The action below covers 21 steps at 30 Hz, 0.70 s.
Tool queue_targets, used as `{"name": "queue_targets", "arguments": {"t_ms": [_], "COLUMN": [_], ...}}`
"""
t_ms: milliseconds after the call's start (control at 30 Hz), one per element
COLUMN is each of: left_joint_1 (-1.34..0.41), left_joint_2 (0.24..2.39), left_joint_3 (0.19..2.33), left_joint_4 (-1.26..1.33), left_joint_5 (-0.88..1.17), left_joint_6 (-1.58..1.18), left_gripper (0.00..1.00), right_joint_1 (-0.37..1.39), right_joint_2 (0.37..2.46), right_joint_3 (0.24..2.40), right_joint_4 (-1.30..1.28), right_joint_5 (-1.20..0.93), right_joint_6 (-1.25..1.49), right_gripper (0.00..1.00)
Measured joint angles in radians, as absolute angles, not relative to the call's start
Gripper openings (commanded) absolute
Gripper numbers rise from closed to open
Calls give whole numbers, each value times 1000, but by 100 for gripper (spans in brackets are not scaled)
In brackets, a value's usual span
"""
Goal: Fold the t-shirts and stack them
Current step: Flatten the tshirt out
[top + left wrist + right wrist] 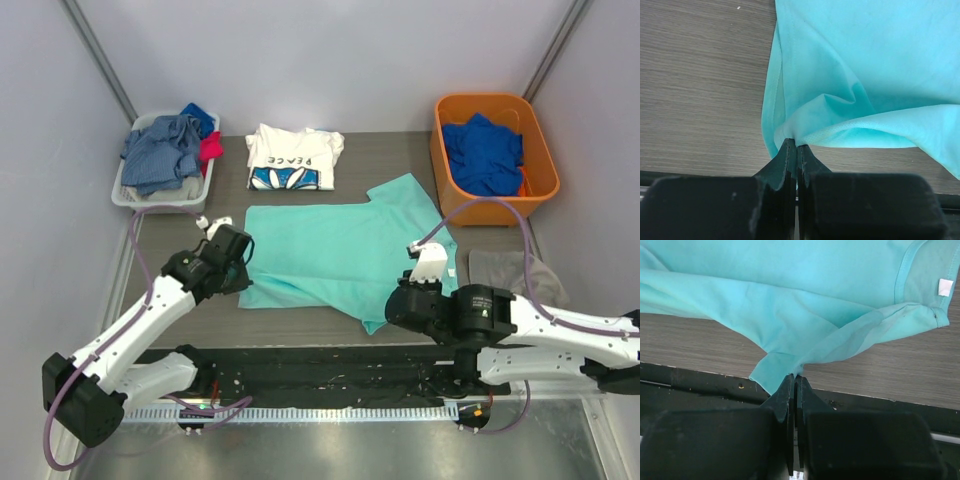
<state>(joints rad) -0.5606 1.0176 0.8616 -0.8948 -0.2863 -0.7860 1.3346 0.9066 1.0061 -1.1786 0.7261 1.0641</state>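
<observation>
Both pairs of jaws are pinched tight on the near edge of the mint-teal t-shirt [330, 250] — left gripper [792, 143] at its corner, right gripper [794, 376] on a gathered flap — probably to carry that edge over into a fold, while the white PEACE t-shirt [293, 160] lies well beyond them.

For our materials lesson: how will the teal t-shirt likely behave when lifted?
Probably floppy: the teal t-shirt bunches where the left gripper pinches it. Likely light: thin folds fan from the right gripper.

Right arm [500, 315] covers part of the mint-teal t-shirt [340, 250] and, seemingly, a grey cloth [500, 270].
</observation>
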Motion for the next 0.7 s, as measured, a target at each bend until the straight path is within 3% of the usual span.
{"name": "queue_targets", "arguments": {"t_ms": [400,700], "left_joint_1": [-573,-703], "left_joint_2": [1001,1018], "left_joint_3": [822,820], "left_joint_4": [-886,-872], "left_joint_5": [-260,-271], "left_joint_6": [-811,-862], "left_gripper": [0,0], "right_joint_1": [1349,1291], "right_joint_2": [815,877], "right_joint_3": [1009,1104], "right_joint_4": [-1327,-1352], "right_joint_5": [875,977], "right_joint_6": [1215,1183], "right_gripper": [1,1]}}
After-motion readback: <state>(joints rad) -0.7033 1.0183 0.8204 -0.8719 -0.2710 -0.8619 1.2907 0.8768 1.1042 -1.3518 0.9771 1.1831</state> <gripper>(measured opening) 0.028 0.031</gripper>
